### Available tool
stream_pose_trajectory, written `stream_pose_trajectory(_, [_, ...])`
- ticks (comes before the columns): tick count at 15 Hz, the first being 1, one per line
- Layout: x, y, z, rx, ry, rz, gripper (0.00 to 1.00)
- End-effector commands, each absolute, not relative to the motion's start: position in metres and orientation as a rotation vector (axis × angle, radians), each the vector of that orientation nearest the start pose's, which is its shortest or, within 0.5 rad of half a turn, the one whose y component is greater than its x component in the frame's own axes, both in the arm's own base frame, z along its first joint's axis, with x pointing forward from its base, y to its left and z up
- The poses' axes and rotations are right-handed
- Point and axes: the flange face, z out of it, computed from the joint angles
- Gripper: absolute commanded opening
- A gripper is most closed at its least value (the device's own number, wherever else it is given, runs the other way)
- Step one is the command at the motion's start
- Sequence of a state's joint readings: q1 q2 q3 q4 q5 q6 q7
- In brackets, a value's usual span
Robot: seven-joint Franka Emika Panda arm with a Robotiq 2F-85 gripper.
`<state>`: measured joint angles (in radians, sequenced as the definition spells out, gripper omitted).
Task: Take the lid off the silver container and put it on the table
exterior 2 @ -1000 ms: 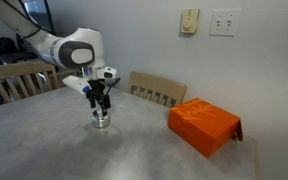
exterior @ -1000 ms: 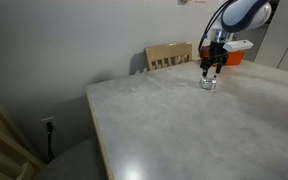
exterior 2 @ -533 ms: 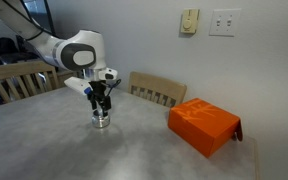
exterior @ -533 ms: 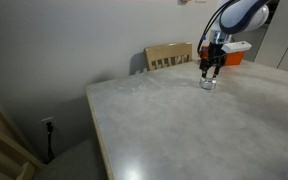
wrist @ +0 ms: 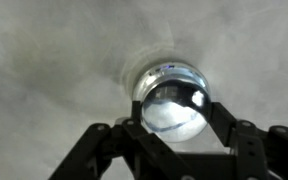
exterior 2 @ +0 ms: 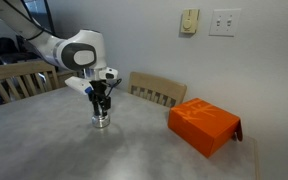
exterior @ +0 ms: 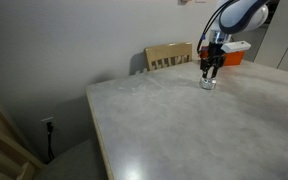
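1. The silver container (exterior 2: pixel 102 120) stands on the table (exterior 2: pixel 44 150) near the edge where a wooden chair (exterior 2: pixel 156 90) is drawn up, away from the corners.
2. The lid (wrist: pixel 174 100) sits closed on the container.
3. The gripper (exterior 2: pixel 103 104) hangs straight above, jaws spread to either side of the lid in the wrist view; the fingers (wrist: pixel 227 128) are closed on it.
4. An orange box (exterior 2: pixel 204 125) lies well apart toward a table corner.
5. Nothing lies between box and container.
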<state>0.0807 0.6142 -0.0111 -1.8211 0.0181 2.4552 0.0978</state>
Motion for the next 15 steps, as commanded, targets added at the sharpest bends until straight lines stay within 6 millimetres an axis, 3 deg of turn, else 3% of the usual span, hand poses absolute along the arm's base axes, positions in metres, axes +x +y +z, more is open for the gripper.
stream_pose_trajectory(1, [0.654, 0.043, 0.199, -3.128, 0.036, -0.03, 0.44])
stream_pose_trajectory(4, [0.653, 0.041, 0.21, -3.143, 0.037, -0.064, 0.44])
stream_pose_trajectory(8, [0.653, 0.045, 0.254, -3.177, -0.007, -0.197, 0.44])
stream_pose_trajectory(12, [0.658, 0.078, 0.301, -3.171, -0.16, -0.354, 0.44])
stream_pose_trajectory(15, [0.661, 0.116, 0.32, -3.101, -0.289, -0.412, 0.44])
